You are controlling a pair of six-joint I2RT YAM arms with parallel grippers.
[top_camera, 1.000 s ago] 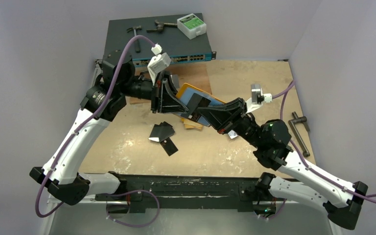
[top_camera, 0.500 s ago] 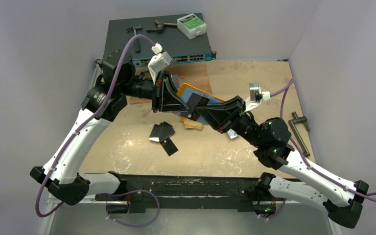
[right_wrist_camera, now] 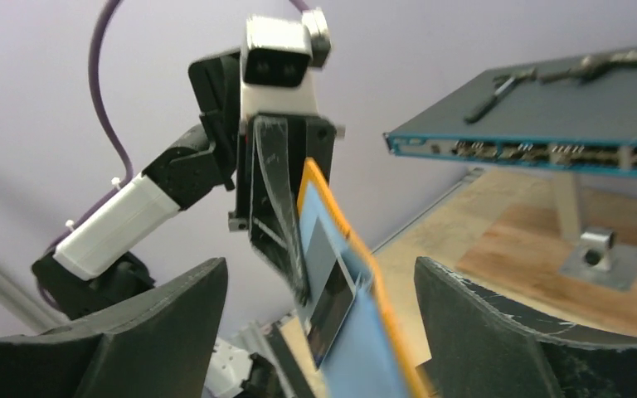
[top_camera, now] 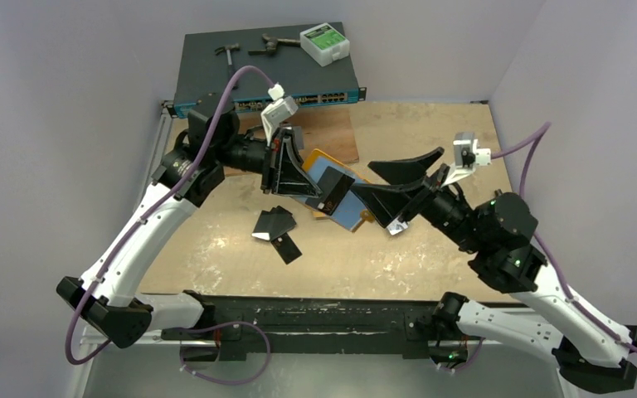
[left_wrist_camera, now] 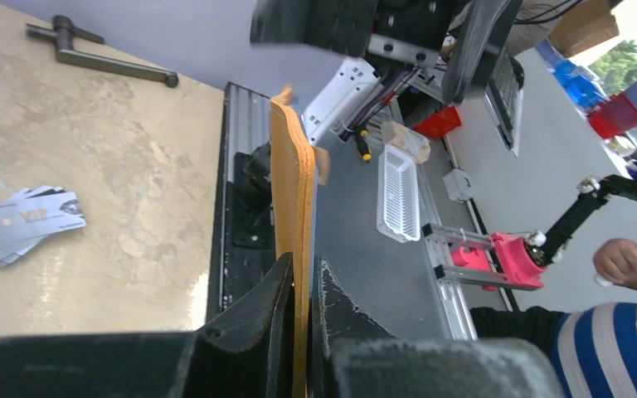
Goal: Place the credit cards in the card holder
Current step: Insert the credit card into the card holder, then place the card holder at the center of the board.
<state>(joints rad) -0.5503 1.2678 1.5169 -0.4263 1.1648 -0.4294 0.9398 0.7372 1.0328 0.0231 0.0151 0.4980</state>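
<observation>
My left gripper [top_camera: 294, 178] is shut on the card holder [top_camera: 347, 212], an orange wallet with a blue inside, held open and tilted above the table. Edge-on in the left wrist view, the card holder [left_wrist_camera: 292, 191] stands pinched between the left gripper [left_wrist_camera: 303, 278]. A black credit card [top_camera: 332, 192] sits tucked in the holder. My right gripper [top_camera: 363, 179] is open just right of it, holding nothing; from its own camera the right gripper [right_wrist_camera: 317, 265] frames the card holder [right_wrist_camera: 365, 348] and black card [right_wrist_camera: 332, 300]. More black credit cards [top_camera: 275, 225] and a silvery one [top_camera: 396, 226] lie on the table.
A network switch [top_camera: 265, 75] at the back carries tools and a white box [top_camera: 323, 43]. A brown board [top_camera: 336, 133] lies behind the holder. A metal handle [top_camera: 508, 220] rests at the right edge. Silvery cards [left_wrist_camera: 21, 225] lie on the table.
The right gripper has opened and drawn back to the right, leaving the black card in the card holder. The left arm has shifted slightly right, still gripping the holder.
</observation>
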